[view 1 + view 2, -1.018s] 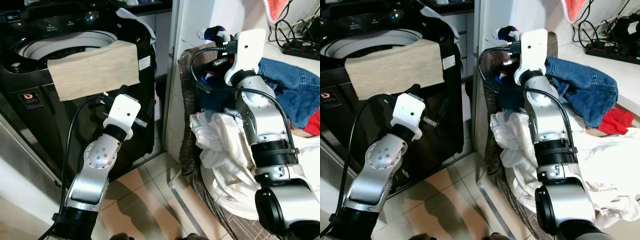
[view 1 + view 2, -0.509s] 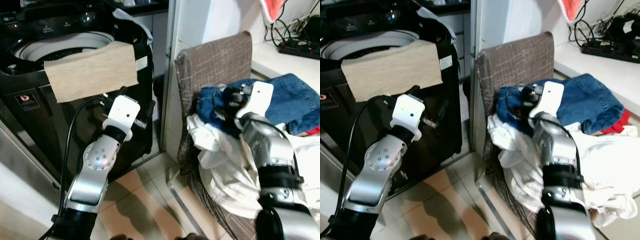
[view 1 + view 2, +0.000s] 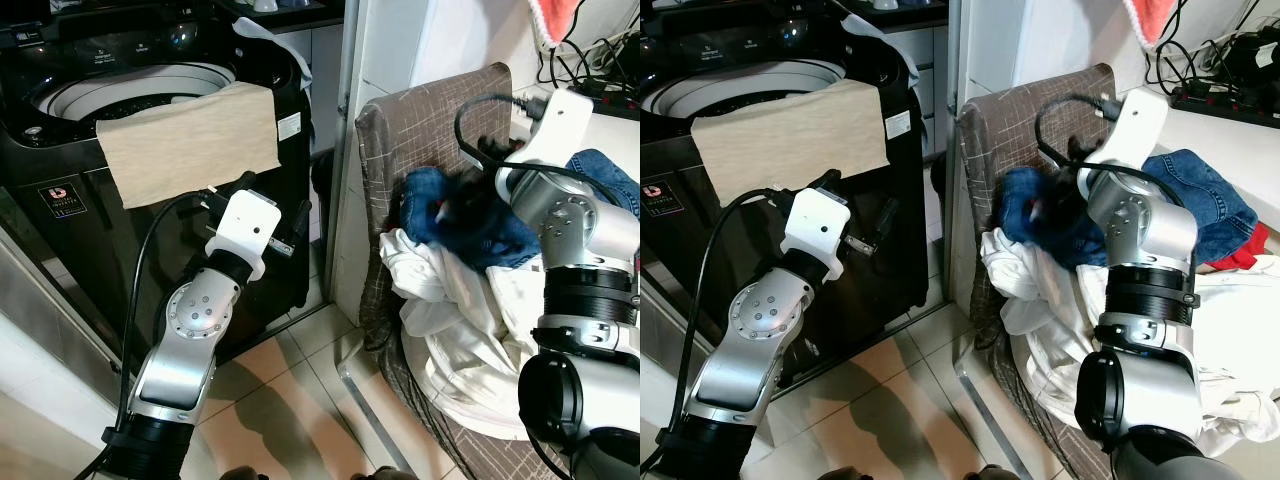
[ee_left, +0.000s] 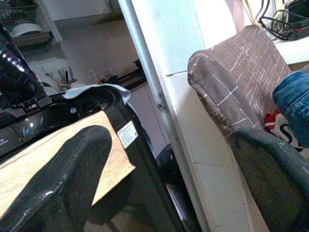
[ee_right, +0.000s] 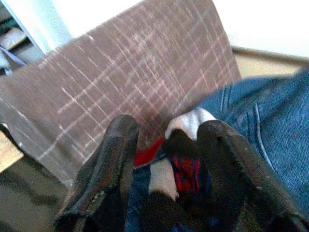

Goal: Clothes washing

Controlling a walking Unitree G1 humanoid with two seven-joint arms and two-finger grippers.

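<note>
Right wrist view: right pincer (image 5: 166, 169) open over red-and-navy garment (image 5: 181, 171); left pincer (image 4: 164, 174) open, idle.

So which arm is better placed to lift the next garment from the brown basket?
Right. The right gripper is already down among the blue denim clothes; the left gripper hangs open beside the black washing machine.
</note>
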